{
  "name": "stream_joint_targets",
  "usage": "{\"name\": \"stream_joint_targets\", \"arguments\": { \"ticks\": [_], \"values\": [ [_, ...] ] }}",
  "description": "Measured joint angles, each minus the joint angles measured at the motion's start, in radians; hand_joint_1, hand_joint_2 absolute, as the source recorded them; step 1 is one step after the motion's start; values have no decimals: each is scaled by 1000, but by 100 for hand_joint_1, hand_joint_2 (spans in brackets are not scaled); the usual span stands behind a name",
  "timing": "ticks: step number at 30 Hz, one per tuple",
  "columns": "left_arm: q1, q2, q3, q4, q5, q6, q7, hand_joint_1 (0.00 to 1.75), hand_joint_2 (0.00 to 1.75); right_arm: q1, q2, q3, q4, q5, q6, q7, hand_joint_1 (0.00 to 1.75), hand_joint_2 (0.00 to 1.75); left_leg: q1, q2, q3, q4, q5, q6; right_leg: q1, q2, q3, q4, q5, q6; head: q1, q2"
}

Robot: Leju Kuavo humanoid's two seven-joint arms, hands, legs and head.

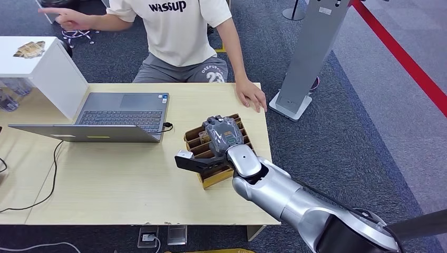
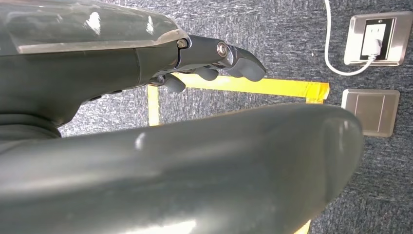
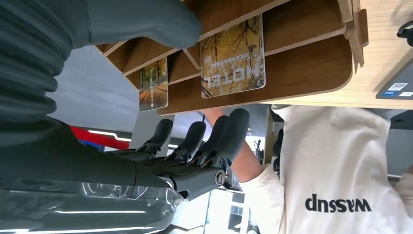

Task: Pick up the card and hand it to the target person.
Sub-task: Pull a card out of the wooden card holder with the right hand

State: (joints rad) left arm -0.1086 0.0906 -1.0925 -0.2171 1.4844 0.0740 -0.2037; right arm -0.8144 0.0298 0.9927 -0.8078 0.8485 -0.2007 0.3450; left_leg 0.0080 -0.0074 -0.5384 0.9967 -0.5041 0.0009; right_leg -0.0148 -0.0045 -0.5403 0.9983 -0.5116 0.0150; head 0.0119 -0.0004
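A slotted wooden card holder (image 1: 212, 178) stands on the table's right part, with cards upright in its slots. In the right wrist view a card printed HOTEL (image 3: 233, 58) and a second card (image 3: 153, 84) stick out of the holder (image 3: 302, 73). My right hand (image 1: 224, 135) hovers over the holder, its thumb out to the side and the fingers (image 3: 195, 139) spread on the far side of the cards, holding nothing. The person in a white T-shirt (image 1: 176, 29) sits across the table, one hand (image 1: 252, 95) resting on it near the holder. My left hand (image 2: 214, 61) hangs over the floor with nothing in it.
An open laptop (image 1: 121, 113) sits left of the holder, with a white box (image 1: 45, 66) behind it and a cable (image 1: 50, 174) trailing across the table. A grey stand (image 1: 311, 58) rises right of the table. Floor sockets (image 2: 372, 39) and yellow tape (image 2: 253, 87) lie below.
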Motion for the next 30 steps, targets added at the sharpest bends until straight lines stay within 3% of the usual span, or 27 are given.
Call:
{"name": "stream_joint_targets", "arguments": {
  "ticks": [4,17,30],
  "values": [
    [1,0,0,0,2,1,0,0,0,0,5,1,8,-11,-2,-7,61,175,0,0,0,0,0,0,0,0,0,0,0,0,0,0],
    [5,0,0,0,5,1,-5,0,0,0,10,14,27,-30,-6,-12,77,175,0,0,0,0,0,0,0,0,0,0,0,0,0,0],
    [4,0,0,0,5,1,-6,0,0,-1,10,14,39,-32,-13,-8,81,175,0,0,0,0,0,0,0,0,0,0,0,0,0,0]
  ]
}}
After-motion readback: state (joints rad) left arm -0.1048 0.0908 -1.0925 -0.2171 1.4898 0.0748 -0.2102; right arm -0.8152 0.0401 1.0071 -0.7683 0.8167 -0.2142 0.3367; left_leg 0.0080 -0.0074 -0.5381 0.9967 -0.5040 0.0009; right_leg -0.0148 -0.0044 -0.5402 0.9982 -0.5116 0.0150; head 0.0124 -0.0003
